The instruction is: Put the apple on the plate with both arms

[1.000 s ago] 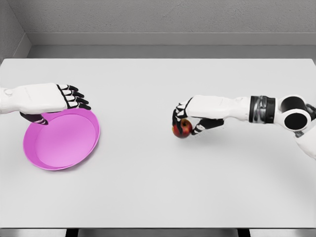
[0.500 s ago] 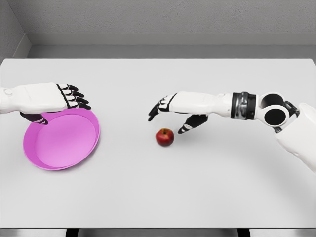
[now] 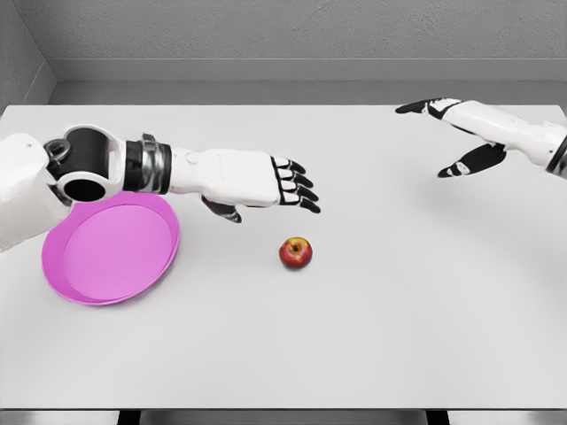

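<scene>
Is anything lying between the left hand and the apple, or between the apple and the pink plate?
Nothing visible. The left hand hovers open just up-left of the apple, with bare table between the apple and the plate.

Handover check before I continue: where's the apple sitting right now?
In the head view the apple rests alone on the table near its middle, right of the pink plate and just below the open left hand; nothing holds it.

Red apple (image 3: 296, 252) sits upright on table, right of empty pink plate (image 3: 66, 282)
</scene>
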